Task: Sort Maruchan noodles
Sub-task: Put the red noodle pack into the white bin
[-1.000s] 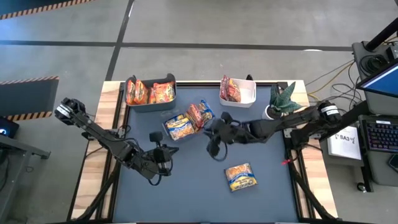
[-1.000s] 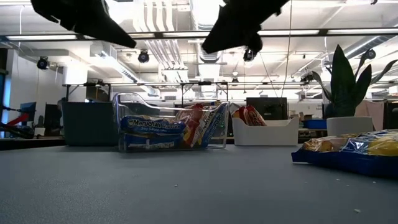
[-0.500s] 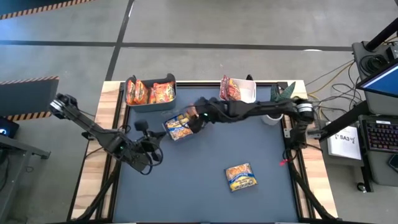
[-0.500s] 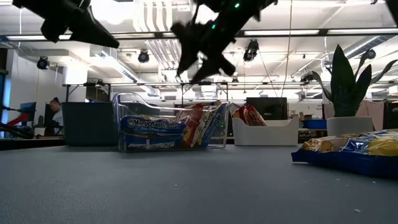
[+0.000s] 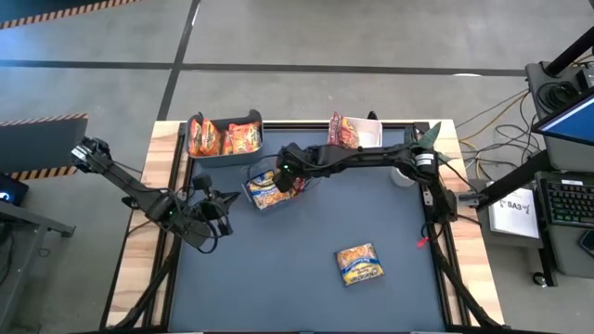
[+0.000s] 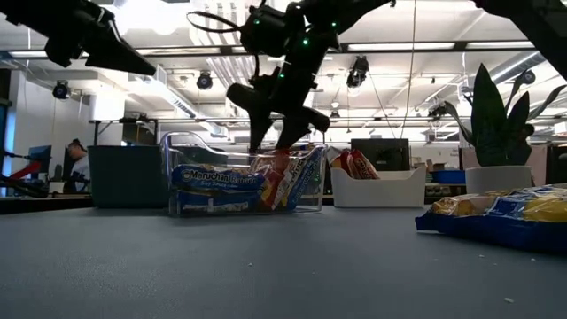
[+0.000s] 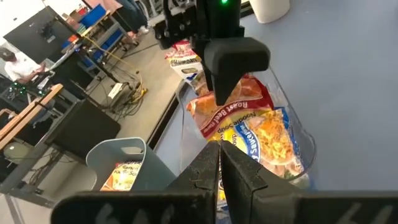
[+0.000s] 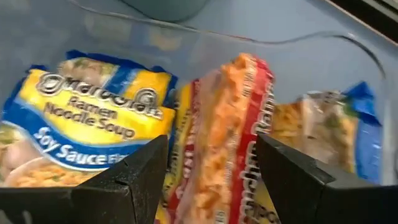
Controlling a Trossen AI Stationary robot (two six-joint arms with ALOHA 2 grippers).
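Noodles (image 8: 219,137) now straddled by right pincer (image 8: 211,177), newly arrived.

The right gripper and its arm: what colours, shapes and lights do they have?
The right gripper is matte black, with two flat, blocky fingers that widen toward the wrist. Small green lights glow on its wrist, and a thin black cable loops above it. The arm is dark and slender.
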